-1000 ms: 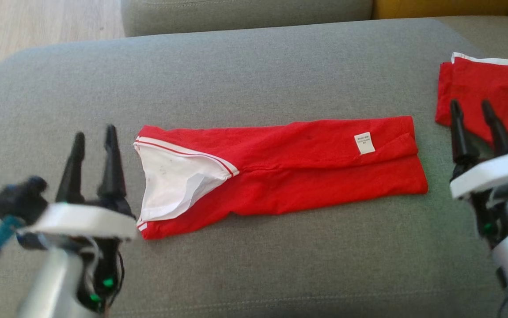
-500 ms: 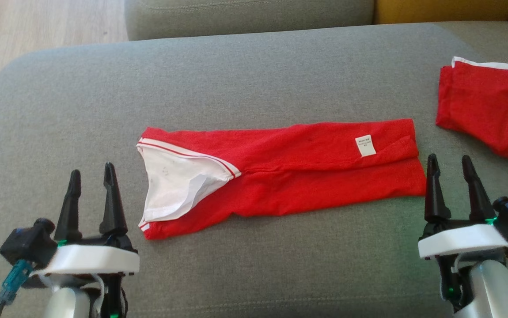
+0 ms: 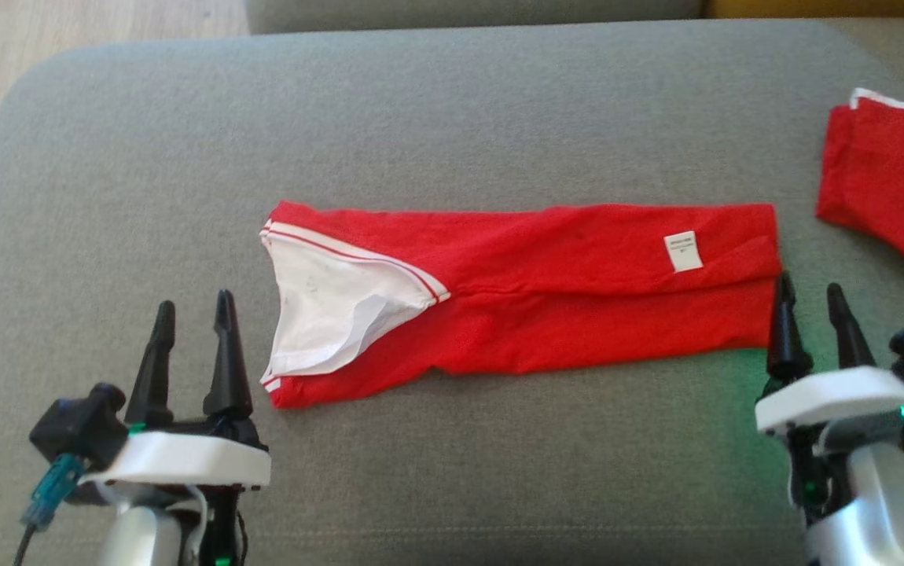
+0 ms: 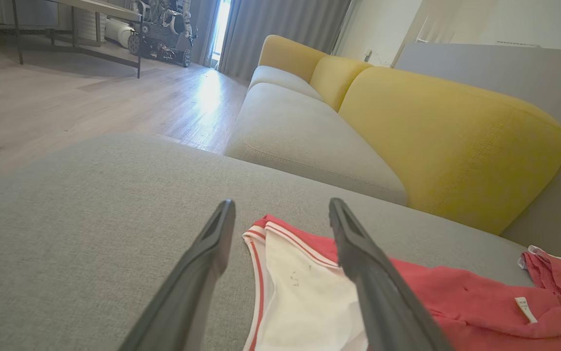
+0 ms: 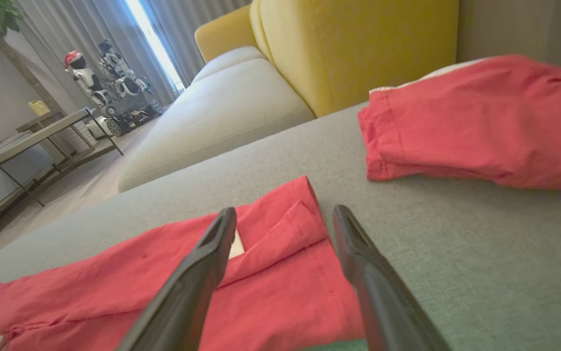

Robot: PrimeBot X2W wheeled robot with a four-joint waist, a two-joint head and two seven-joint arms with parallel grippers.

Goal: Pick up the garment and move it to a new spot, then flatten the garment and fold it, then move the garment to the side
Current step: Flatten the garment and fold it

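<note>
Head view: two red garments lie on the cushion point(image 3: 420, 118), a long garment point(image 3: 562, 314) and a smaller garment point(image 3: 892, 181); left gripper point(image 3: 194, 303) and right gripper point(image 3: 809, 283) have fingers wide.

The left gripper point(image 3: 194, 301) is now a little lower, still just left of the white collar end of the garment point(image 3: 578, 299). The right gripper point(image 3: 810, 283) is no longer over the folded red cloth point(image 3: 892, 181) at the right edge; it now stands at the garment's near right corner. The head camera has shifted slightly too.
</note>
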